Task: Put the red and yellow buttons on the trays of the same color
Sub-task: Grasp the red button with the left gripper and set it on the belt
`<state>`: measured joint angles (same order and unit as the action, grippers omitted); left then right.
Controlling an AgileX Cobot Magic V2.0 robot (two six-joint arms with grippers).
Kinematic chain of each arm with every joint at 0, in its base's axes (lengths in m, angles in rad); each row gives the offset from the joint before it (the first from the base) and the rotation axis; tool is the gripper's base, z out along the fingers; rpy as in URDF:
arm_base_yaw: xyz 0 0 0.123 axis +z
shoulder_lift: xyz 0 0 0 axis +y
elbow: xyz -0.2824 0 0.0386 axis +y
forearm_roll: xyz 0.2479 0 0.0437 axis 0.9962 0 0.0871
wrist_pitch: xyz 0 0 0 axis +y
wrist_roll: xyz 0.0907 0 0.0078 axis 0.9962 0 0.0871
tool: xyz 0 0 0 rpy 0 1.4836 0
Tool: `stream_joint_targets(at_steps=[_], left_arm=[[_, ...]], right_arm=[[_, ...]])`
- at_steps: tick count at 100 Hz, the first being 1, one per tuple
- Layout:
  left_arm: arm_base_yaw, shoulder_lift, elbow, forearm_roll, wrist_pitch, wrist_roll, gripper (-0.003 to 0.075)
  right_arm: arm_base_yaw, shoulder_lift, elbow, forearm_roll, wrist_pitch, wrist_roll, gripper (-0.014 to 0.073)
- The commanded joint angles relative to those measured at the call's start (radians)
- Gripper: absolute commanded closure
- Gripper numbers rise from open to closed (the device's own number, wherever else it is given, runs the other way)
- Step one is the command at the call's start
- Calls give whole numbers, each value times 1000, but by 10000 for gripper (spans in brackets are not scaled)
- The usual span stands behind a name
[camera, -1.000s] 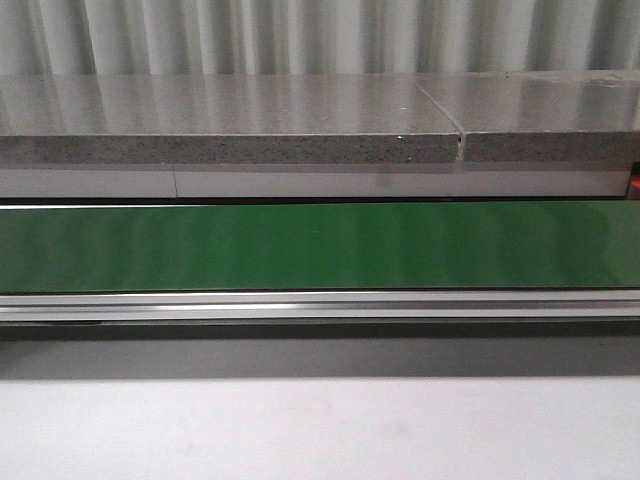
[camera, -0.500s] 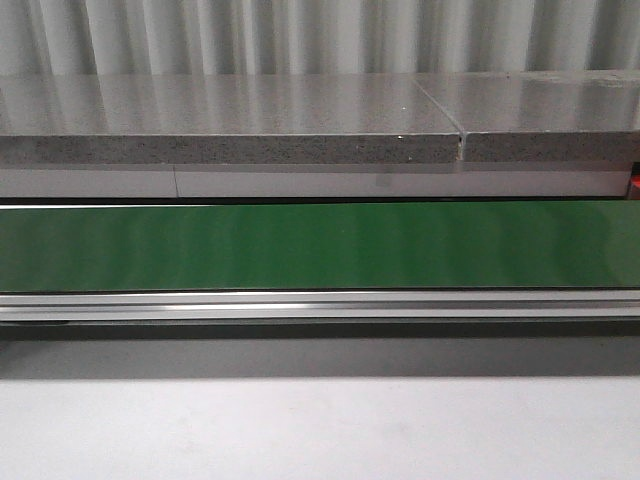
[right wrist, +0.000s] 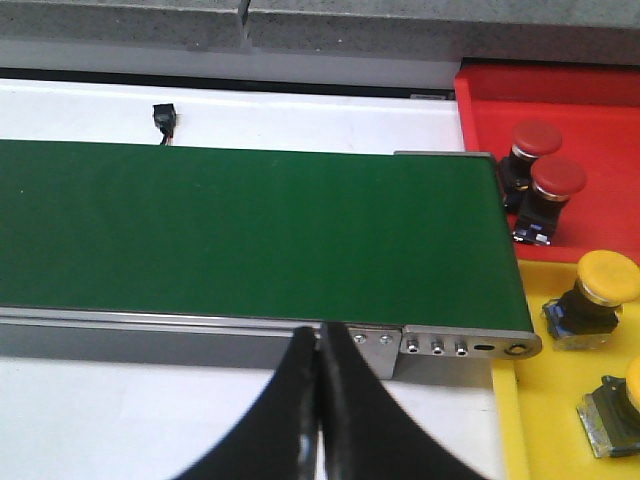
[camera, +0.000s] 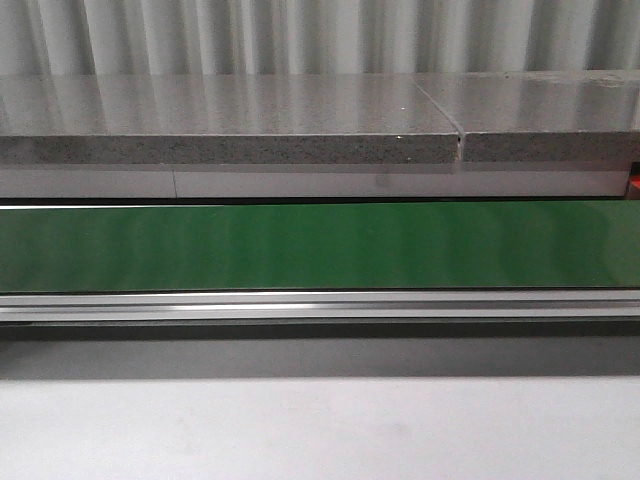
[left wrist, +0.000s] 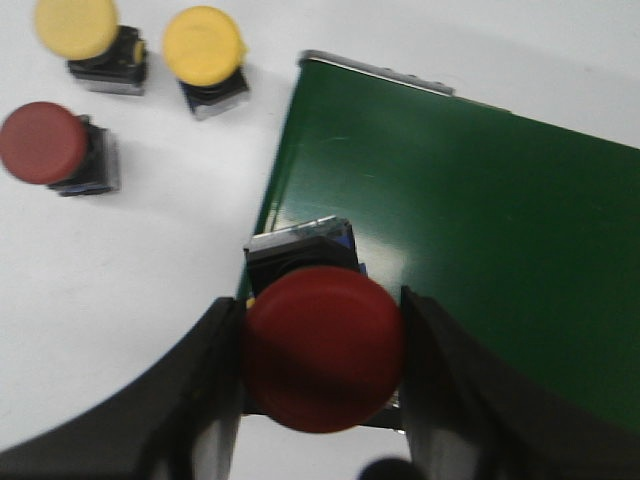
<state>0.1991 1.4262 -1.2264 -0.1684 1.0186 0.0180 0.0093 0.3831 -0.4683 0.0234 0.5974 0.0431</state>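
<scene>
Left gripper (left wrist: 322, 372) has a red button (left wrist: 322, 360) pinched between its two black fingers (left wrist: 205, 385), and the button hangs right over the edge of the green belt (left wrist: 470, 250), half above the belt, half above the white table (left wrist: 120, 270). Beyond it on the table sit three loose buttons: another red one (left wrist: 42, 142) and two yellow ones (left wrist: 203, 45) (left wrist: 77, 25), all a bit blurry, so I can't say much about their bases.

Right gripper (right wrist: 320, 400) is pressed shut with nothing in it, hanging at the near rail of the belt (right wrist: 250, 225). Over at the belt's right end there's the red tray (right wrist: 600, 100) with two red buttons (right wrist: 535, 140) (right wrist: 556, 178) in it, touching or nearly so. Nearer than that is the yellow tray (right wrist: 520, 440), holding one yellow button (right wrist: 608, 277) upright and a second (right wrist: 615, 415) cut off by the frame edge.

Front view only shows the bare belt (camera: 320, 245), a grey slab (camera: 230, 125) behind it and the table (camera: 320, 430) in front; neither arm shows there.
</scene>
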Motion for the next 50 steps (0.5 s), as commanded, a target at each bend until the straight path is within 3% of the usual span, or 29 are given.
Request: stream_joint_targets(at_steps=[1,16,39,50], left_arm=[[-60,2,-32,6,-29,3,616],[-116,47,-32,27,-43,3,615],[-121,97,-32,27,-23,1,607],[-121,98,-32,27,-26,1,484]], right_arm=[[-1,4,-24,-1,-66,-7,661],[-1,4,-24,-1,-66,-7,661],[-1,4,-24,-1,-66,-7,661],[-1,4,-24,-1,-66,-7,661]])
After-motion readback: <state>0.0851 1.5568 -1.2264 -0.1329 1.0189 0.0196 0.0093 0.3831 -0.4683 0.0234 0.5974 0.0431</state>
